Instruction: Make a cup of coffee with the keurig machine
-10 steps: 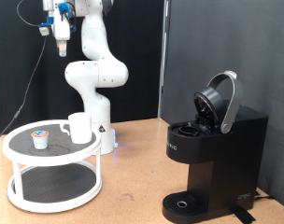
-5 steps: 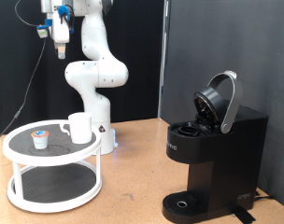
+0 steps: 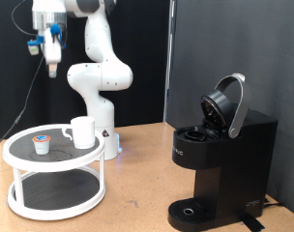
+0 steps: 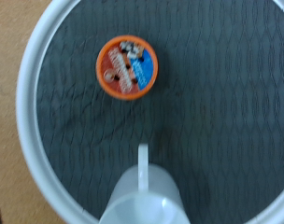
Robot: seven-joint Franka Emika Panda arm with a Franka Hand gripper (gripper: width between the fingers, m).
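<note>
Grey lettering on the keurig machine (image 3: 182, 148) is too small to read.

White cup (image 3: 82, 131) upright; keurig machine (image 3: 220, 164) lid-up.

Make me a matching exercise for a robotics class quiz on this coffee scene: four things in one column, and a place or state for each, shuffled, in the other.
Things:
1. cup
2. keurig machine
3. pod
4. gripper

Places or states:
A. raised high above the round stand, holding nothing
B. lid tilted open, at the exterior view's right
C. white, on the stand's top shelf, nearer the arm's base
D. small, orange lid, on the top shelf beside the cup

Pairs: 1-C, 2-B, 3-D, 4-A
</note>
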